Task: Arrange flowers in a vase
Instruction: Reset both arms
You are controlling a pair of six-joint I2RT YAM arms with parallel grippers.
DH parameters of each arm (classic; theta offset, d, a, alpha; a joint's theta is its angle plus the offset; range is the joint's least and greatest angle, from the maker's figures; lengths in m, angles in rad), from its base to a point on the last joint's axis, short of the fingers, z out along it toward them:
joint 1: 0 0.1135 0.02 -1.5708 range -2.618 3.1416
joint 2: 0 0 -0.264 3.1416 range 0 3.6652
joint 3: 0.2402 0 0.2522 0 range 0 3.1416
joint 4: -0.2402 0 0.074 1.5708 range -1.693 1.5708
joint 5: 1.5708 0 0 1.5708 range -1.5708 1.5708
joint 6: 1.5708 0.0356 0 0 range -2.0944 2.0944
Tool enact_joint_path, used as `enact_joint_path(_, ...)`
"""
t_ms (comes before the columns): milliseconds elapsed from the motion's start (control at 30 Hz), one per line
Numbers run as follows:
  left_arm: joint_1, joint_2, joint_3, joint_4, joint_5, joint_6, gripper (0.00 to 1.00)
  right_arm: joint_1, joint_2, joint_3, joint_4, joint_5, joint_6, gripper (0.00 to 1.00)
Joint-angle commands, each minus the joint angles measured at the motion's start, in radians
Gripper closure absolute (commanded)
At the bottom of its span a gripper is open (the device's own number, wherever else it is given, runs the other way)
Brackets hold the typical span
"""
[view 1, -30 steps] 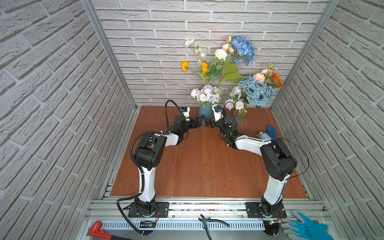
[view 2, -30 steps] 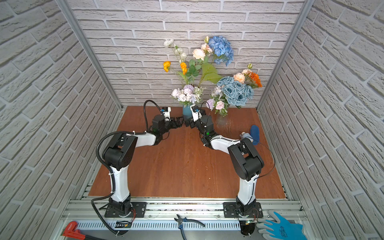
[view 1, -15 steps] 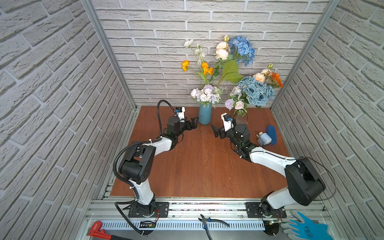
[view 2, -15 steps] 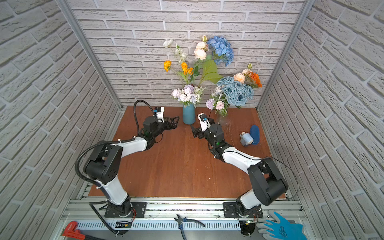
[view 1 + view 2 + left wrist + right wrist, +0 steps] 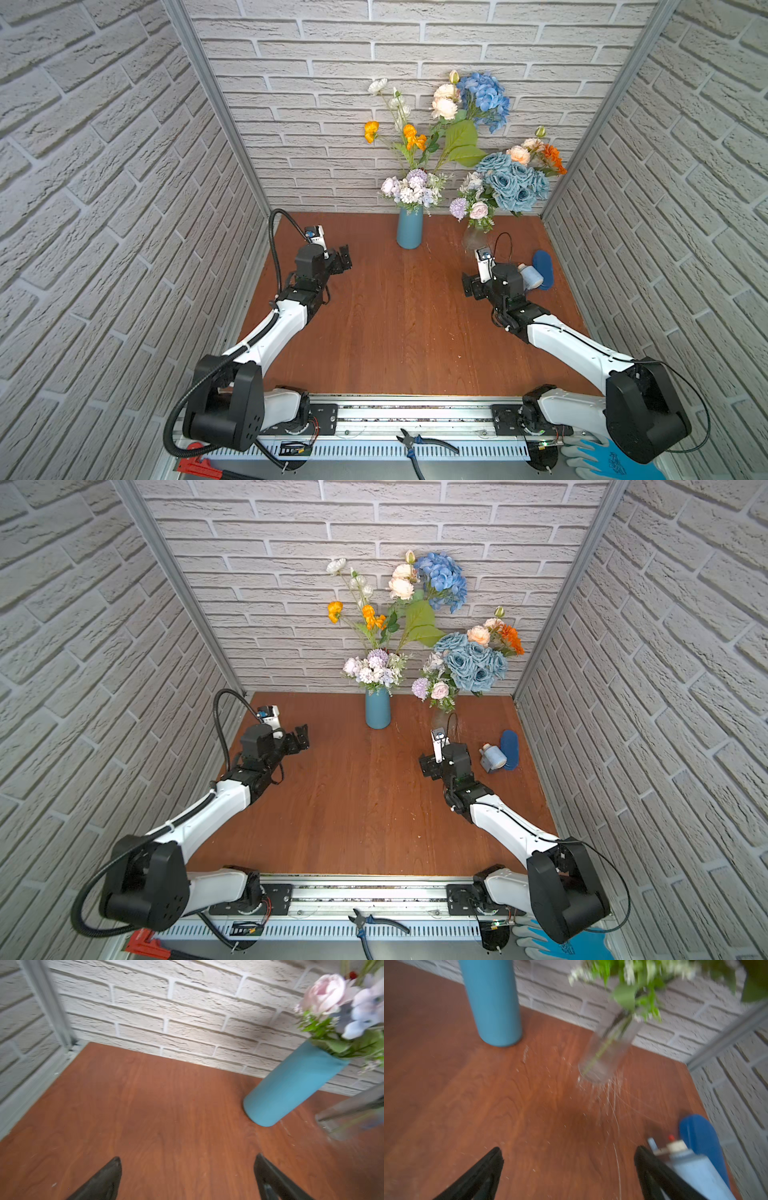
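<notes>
A blue vase stands at the back of the wooden table. It holds flowers: lilac-white sprays, orange and white poppies, peach roses and a blue hydrangea. To its right a clear glass vase holds pale blue roses and smaller blooms. My left gripper hovers left of the blue vase, open and empty. My right gripper is in front of the glass vase, open, with bare table between its fingers.
A pale blue spray bottle lies beside a dark blue oval object just right of my right gripper. Brick walls close in the back and both sides. Pliers, a blue glove and a red tool lie by the front rail.
Both arms have drawn back from the blue vase, the left one to the left and the right one to the right and forward. Both grippers stayed open.
</notes>
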Motion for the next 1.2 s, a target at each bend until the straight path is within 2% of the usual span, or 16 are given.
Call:
enact_joint_path(0,0.003,-0.028,-0.062,-0.081,-0.206,0.123,0.02,-0.051,0.036,-0.063,0.138,0.015,0.002,0.01)
enact_joint_path(100,0.016,-0.006,-0.108,-0.036,-0.283,0.151,0.02,-0.114,0.102,-0.117,0.328,-0.012,0.004,0.02)
enact_joint_path(167,0.037,0.022,-0.142,0.02,-0.308,0.154,0.02,-0.182,0.149,-0.113,0.357,-0.114,0.066,0.01)
enact_joint_path(200,0.053,0.027,-0.131,-0.009,-0.313,0.138,0.02,-0.207,0.179,-0.12,0.413,-0.153,0.087,0.01)
enact_joint_path(367,0.075,0.04,-0.256,0.24,-0.334,0.202,0.02,-0.26,0.198,-0.162,0.499,-0.245,0.114,0.02)
enact_joint_path(533,0.088,0.108,-0.381,0.544,-0.285,0.256,0.02,-0.261,0.227,-0.205,0.6,-0.254,0.112,0.01)
enact_joint_path(633,0.089,0.137,-0.392,0.6,-0.239,0.312,0.02,-0.26,0.229,-0.21,0.598,-0.267,0.1,0.0)
enact_joint_path(733,0.093,0.165,-0.432,0.733,-0.194,0.381,0.02,-0.259,0.242,-0.223,0.641,-0.276,0.098,0.0)
enact_joint_path(867,0.16,0.272,-0.494,0.95,-0.068,0.372,0.02,-0.26,0.233,-0.211,0.607,-0.273,0.103,0.0)
enact_joint_path(933,0.218,0.36,-0.466,0.964,0.025,0.329,0.02,-0.259,0.233,-0.214,0.614,-0.276,0.102,0.01)
enact_joint_path(967,0.228,0.383,-0.439,0.962,0.035,0.328,0.02,-0.259,0.232,-0.214,0.611,-0.276,0.1,0.01)
enact_joint_path(1033,0.254,0.341,-0.363,0.746,0.099,0.305,0.02,-0.259,0.228,-0.216,0.61,-0.277,0.1,0.01)
enact_joint_path(1167,0.284,0.36,-0.347,0.746,0.123,0.281,0.02,-0.259,0.228,-0.216,0.609,-0.28,0.1,0.01)
